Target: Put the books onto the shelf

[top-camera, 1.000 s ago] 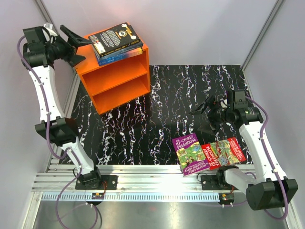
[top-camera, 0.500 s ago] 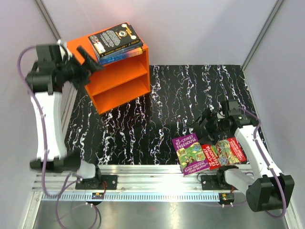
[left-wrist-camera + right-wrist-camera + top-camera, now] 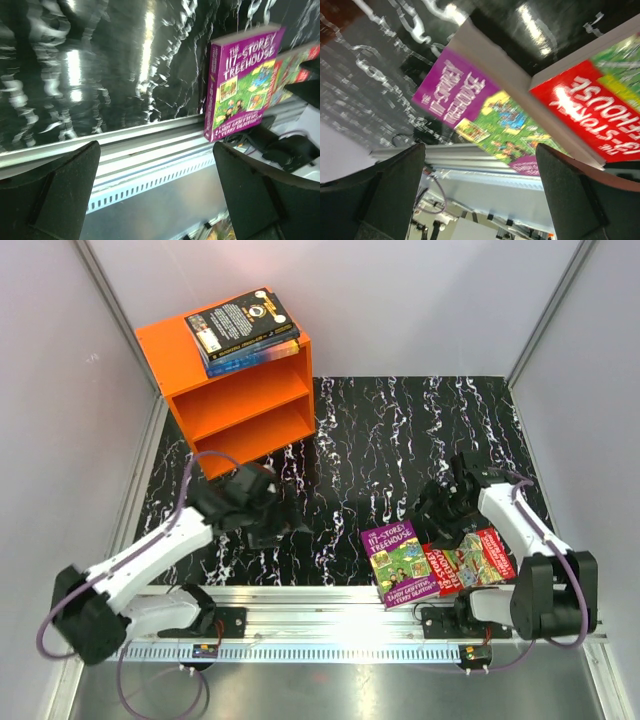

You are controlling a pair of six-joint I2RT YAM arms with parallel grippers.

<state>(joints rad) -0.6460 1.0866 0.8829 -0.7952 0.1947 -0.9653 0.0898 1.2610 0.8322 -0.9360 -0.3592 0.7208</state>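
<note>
Hovering open and empty, the right gripper (image 3: 438,518) hung close over the green-purple book (image 3: 403,563) and the red book (image 3: 480,558) at the near edge of the table (image 3: 350,440); the left gripper (image 3: 268,527), also open, hung higher to the left. Two books (image 3: 240,325) lay atop the shelf (image 3: 235,410). Pickup looked next; blur hid which book, and a flat cover called for an edge grip.

Bright overhead light; glare streaks the glossy bench (image 3: 75,65) in the left wrist view. Right wrist view is blurred, lettering smeared on the red book (image 3: 590,107).
</note>
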